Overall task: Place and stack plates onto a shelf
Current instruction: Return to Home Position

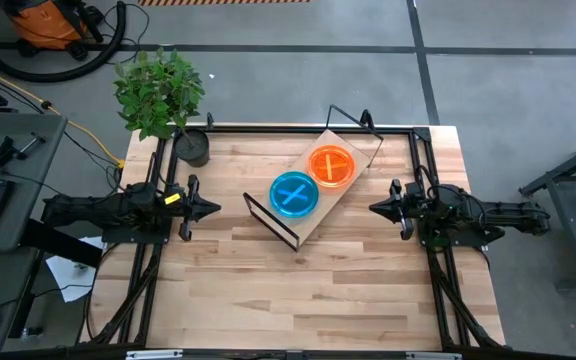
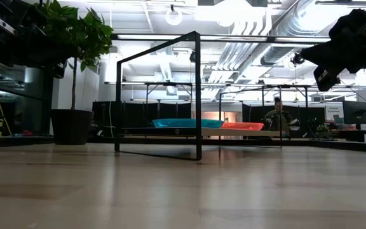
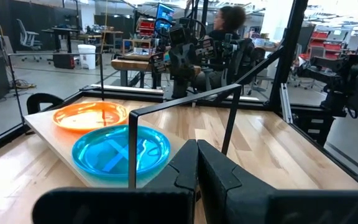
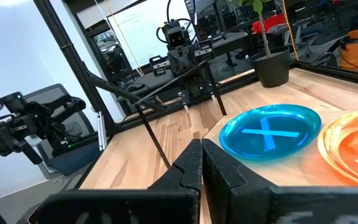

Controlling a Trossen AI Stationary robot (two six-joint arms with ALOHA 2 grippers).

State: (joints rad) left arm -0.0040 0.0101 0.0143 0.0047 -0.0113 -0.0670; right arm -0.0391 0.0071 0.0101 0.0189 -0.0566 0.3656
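An orange plate stack (image 1: 331,165) and a cyan-blue plate stack (image 1: 294,194) rest side by side on the light wooden shelf (image 1: 315,222), which stands on the table's middle by its black wire frame ends. The low view shows the blue plates (image 2: 187,123) and orange plates (image 2: 242,126) on the board. My left gripper (image 1: 214,208) hovers shut at the table's left side, its fingers pointing toward the shelf. My right gripper (image 1: 374,208) hovers shut at the right side, also pointing at the shelf. Each wrist view shows blue plates (image 3: 121,151) (image 4: 270,132) and orange plates (image 3: 90,116) (image 4: 353,145).
A potted plant (image 1: 165,100) stands at the table's far left corner. Black frame rails (image 1: 423,170) run along the table's sides. A person (image 3: 229,43) sits beyond the table. Bare tabletop (image 1: 298,300) lies near the front edge.
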